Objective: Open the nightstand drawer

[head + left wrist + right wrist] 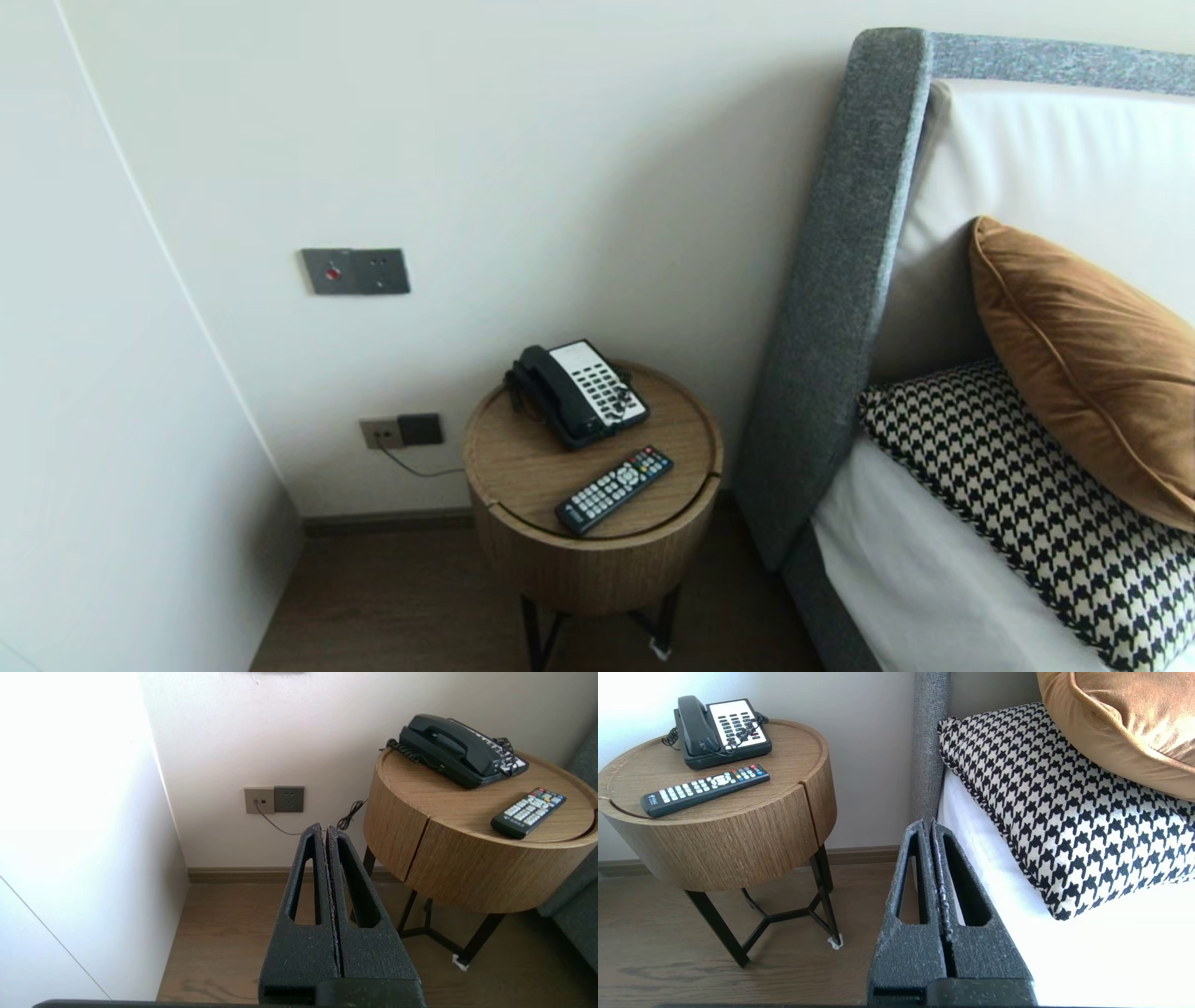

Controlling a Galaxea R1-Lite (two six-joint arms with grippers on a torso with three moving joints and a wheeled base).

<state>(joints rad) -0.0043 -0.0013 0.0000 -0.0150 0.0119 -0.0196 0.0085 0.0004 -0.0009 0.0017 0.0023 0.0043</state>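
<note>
1. Head view: round wooden table [523, 467] against the wall [560, 187], just beside the grey upholstered headboard [840, 308] of the bed [934, 579]; neither arm in sight here.
2. On the table top: black corded telephone [579, 392] toward the wall, black remote control [614, 489] lying flat just in front of it, near the front rim.
3. Left gripper [325, 828]: low above the wooden floor [233, 933], left of the table, well apart from the remote control; fingers pressed together, holding nothing.
4. Right gripper [931, 823]: low by the bed edge, right of the table, near the houndstooth pillow [1064, 802]; fingers closed flat against each other, empty.
5. On the bed: brown cushion [1092, 364] resting on the houndstooth pillow.
</note>
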